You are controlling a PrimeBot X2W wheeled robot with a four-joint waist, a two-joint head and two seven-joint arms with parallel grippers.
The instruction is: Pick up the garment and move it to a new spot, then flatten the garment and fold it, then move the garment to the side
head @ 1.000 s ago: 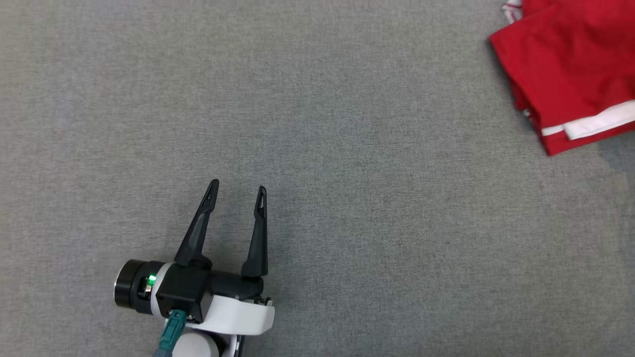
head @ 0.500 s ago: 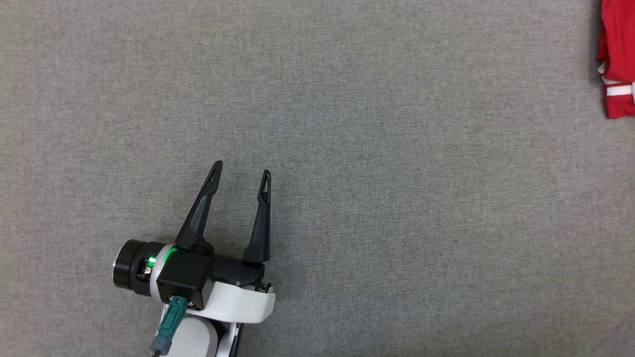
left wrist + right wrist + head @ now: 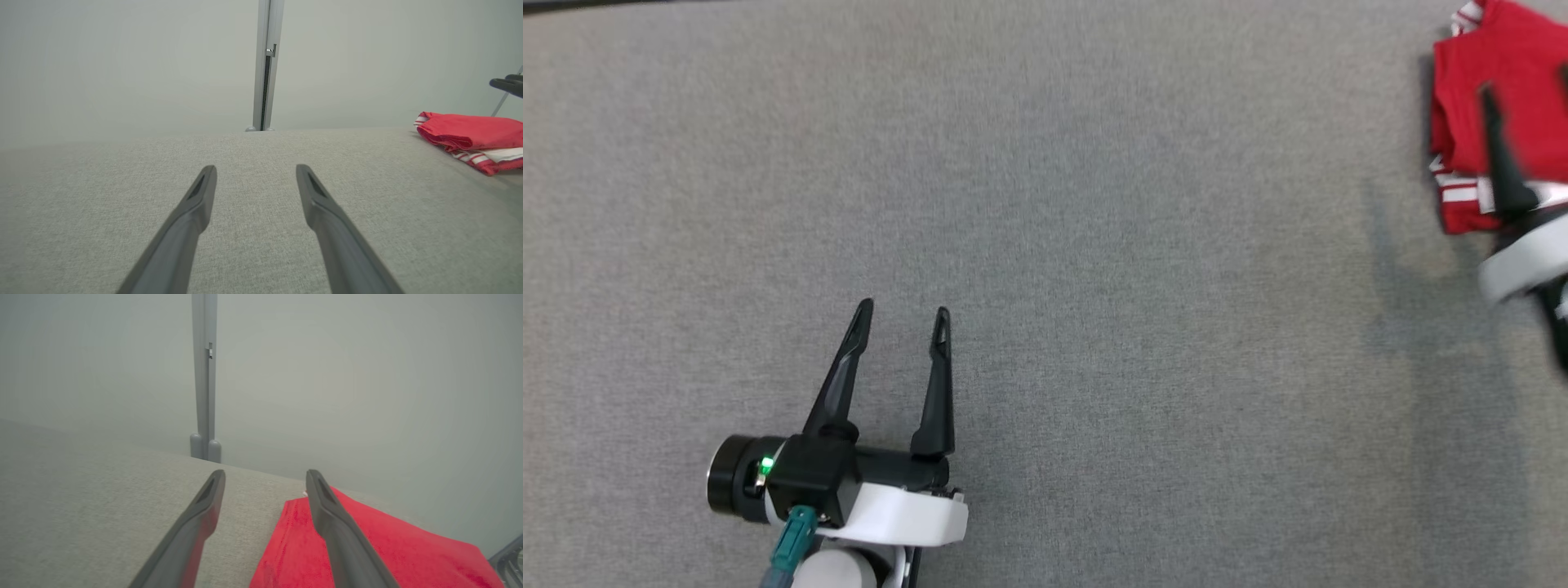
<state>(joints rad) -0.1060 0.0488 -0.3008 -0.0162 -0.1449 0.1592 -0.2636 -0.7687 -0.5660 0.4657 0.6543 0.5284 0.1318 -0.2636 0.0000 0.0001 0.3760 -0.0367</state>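
The garment (image 3: 1511,73), red with white stripes, lies folded at the far right of the grey fabric surface (image 3: 1094,245). My right gripper (image 3: 1527,82) hovers over its near edge, jaws open; one dark finger (image 3: 1499,155) crosses the red cloth. In the right wrist view the right gripper (image 3: 265,473) stands open with nothing between its fingers, and the garment (image 3: 388,547) lies below the right-hand finger. My left gripper (image 3: 903,309) is open and empty at the lower left, far from the garment (image 3: 470,130); the left wrist view shows the same gripper (image 3: 255,167) open over bare surface.
The surface's far edge (image 3: 596,4) runs along the top left of the head view. Behind it stands a pale wall with a grey vertical post (image 3: 265,61) (image 3: 204,375). A dark metal frame (image 3: 506,555) shows past the garment at the right.
The head view has shifted, so the garment sits differently in the picture. My right gripper has come into that view over the garment, jaws open. The left gripper stays open in place.
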